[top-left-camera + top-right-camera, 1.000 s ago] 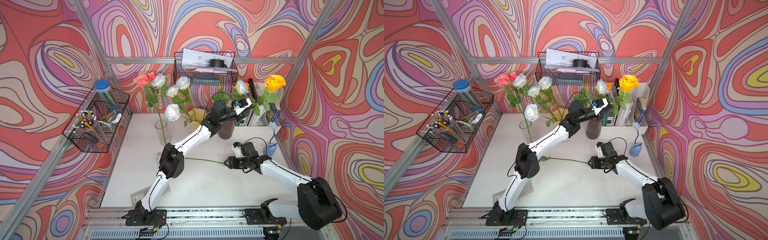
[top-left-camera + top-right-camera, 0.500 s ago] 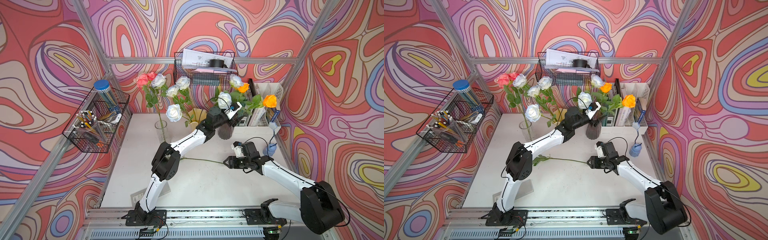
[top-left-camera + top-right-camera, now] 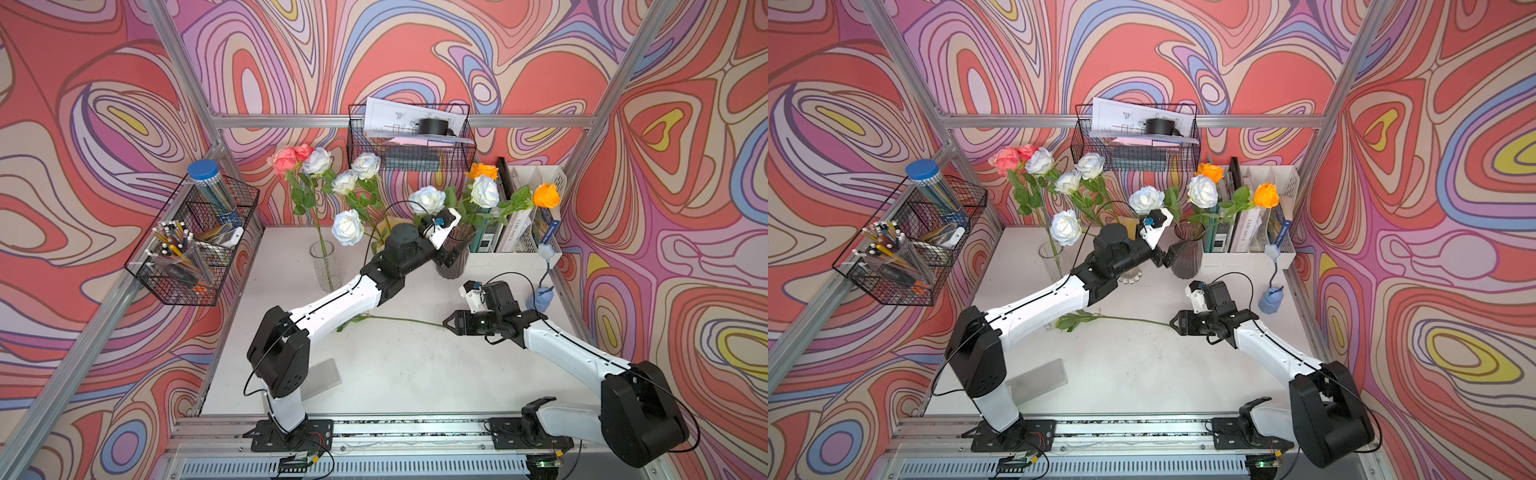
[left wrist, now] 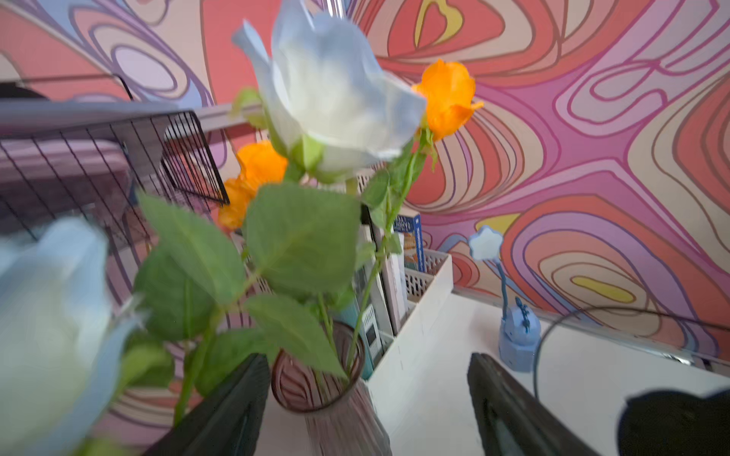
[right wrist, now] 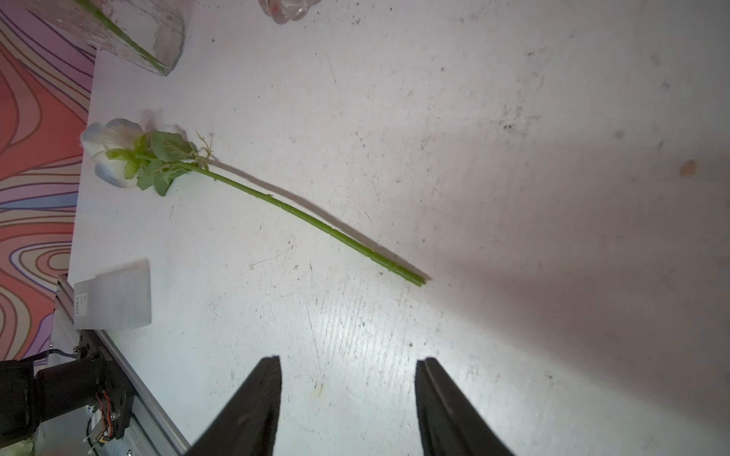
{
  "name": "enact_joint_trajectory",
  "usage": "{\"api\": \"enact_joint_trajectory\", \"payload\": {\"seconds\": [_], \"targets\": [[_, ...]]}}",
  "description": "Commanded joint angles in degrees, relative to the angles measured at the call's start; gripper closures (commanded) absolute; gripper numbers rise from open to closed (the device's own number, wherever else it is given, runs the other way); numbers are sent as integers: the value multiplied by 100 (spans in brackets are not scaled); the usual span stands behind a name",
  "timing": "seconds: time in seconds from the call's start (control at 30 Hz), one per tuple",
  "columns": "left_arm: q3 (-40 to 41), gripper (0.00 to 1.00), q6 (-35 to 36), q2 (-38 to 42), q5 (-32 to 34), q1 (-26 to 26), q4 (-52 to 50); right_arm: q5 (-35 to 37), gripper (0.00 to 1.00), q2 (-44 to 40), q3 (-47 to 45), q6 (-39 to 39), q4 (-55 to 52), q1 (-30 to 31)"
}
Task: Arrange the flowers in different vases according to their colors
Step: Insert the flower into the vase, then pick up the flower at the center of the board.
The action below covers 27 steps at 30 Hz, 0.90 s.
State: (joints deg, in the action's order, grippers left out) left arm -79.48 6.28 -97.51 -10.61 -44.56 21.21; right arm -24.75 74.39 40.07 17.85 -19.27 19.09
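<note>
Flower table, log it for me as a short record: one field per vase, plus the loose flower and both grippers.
clear ribbed glass cylinder vase: upright, green stem inside, pink roses above
creamy yellow vase: mostly hidden behind left arm, white roses above
smoky purple-brown ribbed glass vase: orange roses and two white roses mixed
loose white-blue rose: lying flat on the white table, in no vase
left gripper: open, empty, at the smoky vase
right gripper: open, low, facing the loose rose's cut end, not touching

Loose rose (image 3: 399, 320) flat on table (image 3: 395, 374); cylinder vase (image 3: 325, 266) behind; file rack (image 3: 536, 237) rear right.
</note>
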Motion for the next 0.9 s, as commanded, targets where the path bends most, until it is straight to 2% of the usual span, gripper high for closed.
{"api": "enact_joint_trajectory", "payload": {"seconds": [0.0,0.13,0.23,0.3,0.5,0.63,0.87], "targets": [[818,19,-587,956,844,-216,-800,-395,44,284,398,-235,317,32],[2153,20,-1645,2356,1887,-451,-1492,-325,44,804,958,-607,209,530],[2943,21,-2529,3512,2871,-538,-2531,187,44,1349,1674,-1023,-179,1055],[3256,22,-3240,4256,3573,-546,-3517,302,44,1730,2081,-1236,-299,1259],[3734,24,-5158,5758,4842,-536,-6171,656,44,3073,3508,-2181,-890,2030],[3870,23,-5752,6025,5126,-518,-6991,1301,44,4016,4457,-2884,-1192,2464],[4021,23,-5783,6052,4750,-183,-7206,1605,44,4909,5225,-3612,-1339,2479]]}}
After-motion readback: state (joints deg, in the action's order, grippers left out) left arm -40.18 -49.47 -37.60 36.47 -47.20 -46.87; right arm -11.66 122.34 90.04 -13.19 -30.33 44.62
